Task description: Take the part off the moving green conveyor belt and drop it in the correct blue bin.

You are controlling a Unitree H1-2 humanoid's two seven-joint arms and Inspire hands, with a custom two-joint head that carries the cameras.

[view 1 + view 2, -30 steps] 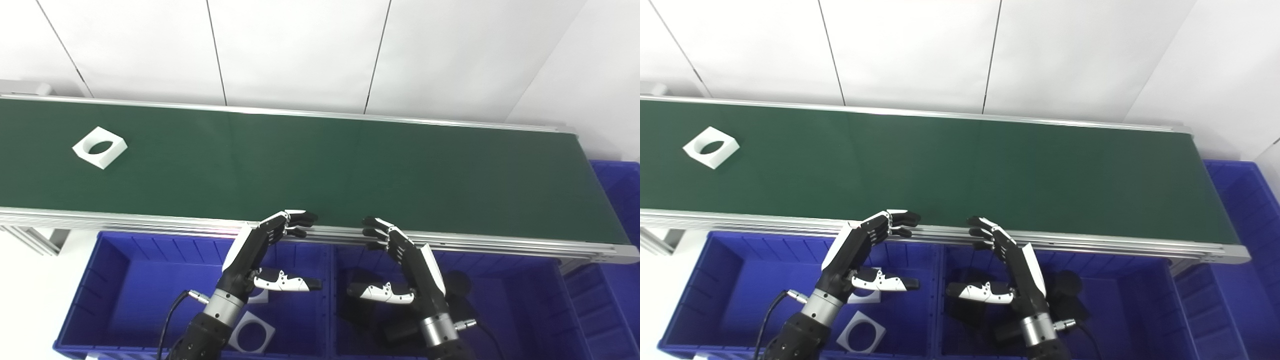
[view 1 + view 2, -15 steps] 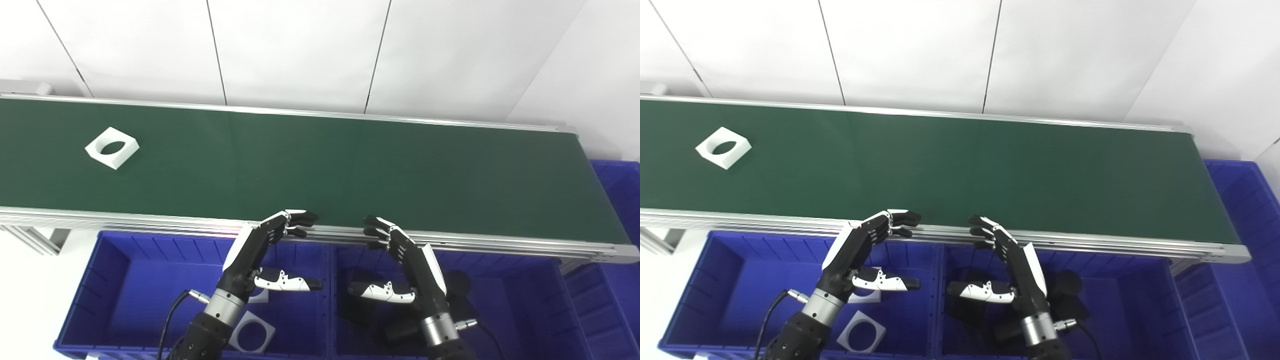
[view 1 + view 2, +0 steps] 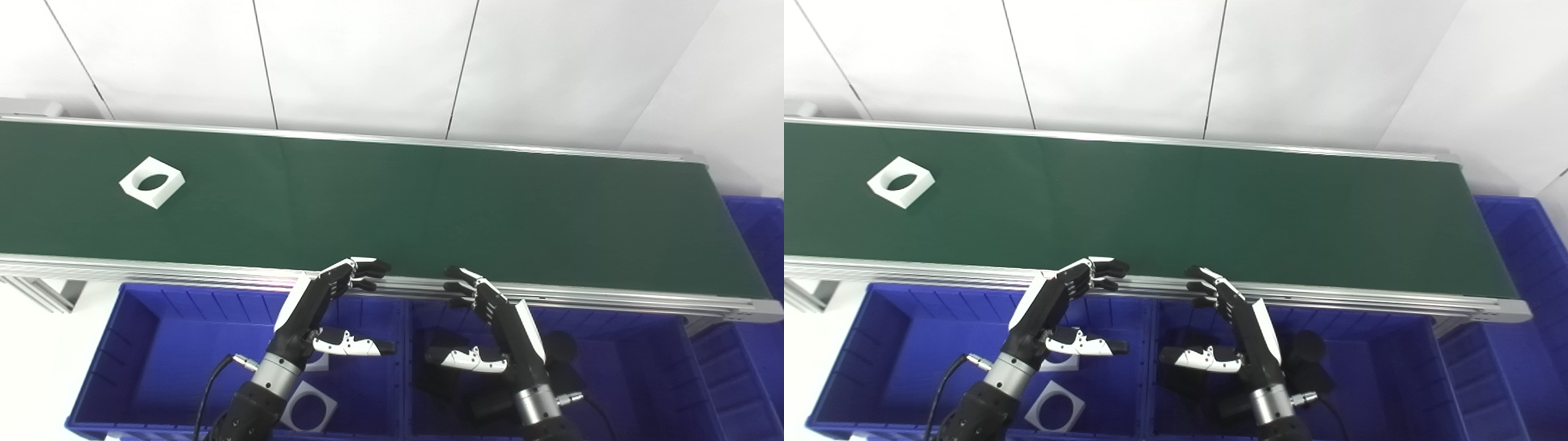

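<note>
Part (image 3: pixel 152 190): white square block with round hole, on green conveyor belt (image 3: pixel 429 208), well to the left of the fingers; carried nearer than half a second ago, so the pick is approaching, not yet due. Left hand (image 3: pixel 318 309) and right hand (image 3: pixel 499 324): unmoved above the blue bins (image 3: pixel 153 343); fingers spread, holding nothing. Left bin already holds similar white blocks (image 3: pixel 309 413); likely the destination.
</note>
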